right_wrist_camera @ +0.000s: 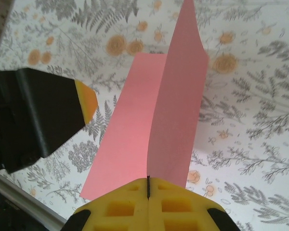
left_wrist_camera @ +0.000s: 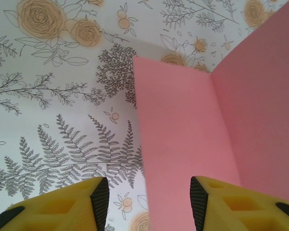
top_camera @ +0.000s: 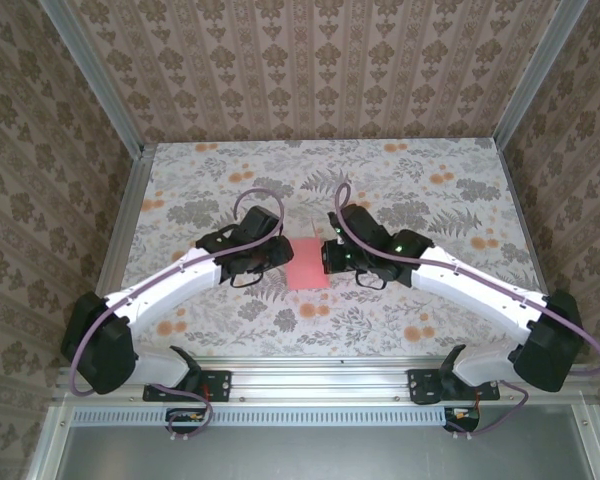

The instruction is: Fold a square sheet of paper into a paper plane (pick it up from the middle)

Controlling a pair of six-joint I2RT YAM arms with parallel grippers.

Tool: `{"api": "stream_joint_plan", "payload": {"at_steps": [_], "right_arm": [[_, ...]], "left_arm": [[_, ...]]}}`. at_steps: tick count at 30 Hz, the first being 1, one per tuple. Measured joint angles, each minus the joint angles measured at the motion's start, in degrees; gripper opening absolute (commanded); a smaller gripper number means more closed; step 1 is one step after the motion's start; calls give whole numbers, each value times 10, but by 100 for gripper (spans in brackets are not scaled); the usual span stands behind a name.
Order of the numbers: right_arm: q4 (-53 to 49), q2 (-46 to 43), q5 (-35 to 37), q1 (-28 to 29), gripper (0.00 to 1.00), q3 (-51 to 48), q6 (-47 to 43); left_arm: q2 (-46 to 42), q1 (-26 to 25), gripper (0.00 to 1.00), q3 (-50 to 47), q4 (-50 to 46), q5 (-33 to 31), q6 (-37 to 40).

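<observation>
Between 2 hands (top_camera: 284,256) (top_camera: 326,257), 1 pink sheet (top_camera: 308,266)

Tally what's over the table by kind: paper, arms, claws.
Pink paper: 1
Arms: 2 (left arm, right arm)
Claws: 2 (left claw, right claw)
Total: 5
</observation>
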Motion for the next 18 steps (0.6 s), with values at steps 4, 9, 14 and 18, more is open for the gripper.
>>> {"api": "stream_joint_plan", "payload": {"at_steps": [4,9,14,18], "right_arm": [[-1,27,-11,25,0,-13,14],[-1,73,-13,53,0,-13,23],[-4,112,-13,76,0,-5,31],[3,133,-24,82,0,8,33]], "left_arm": [[-5,0,42,-17,-3,-3,-6],[-9,1,40,-47,-3,-4,-18],[-17,8,39,-80,-2,-2,-32],[-32,13,36,-101,3,1,-44]]}}
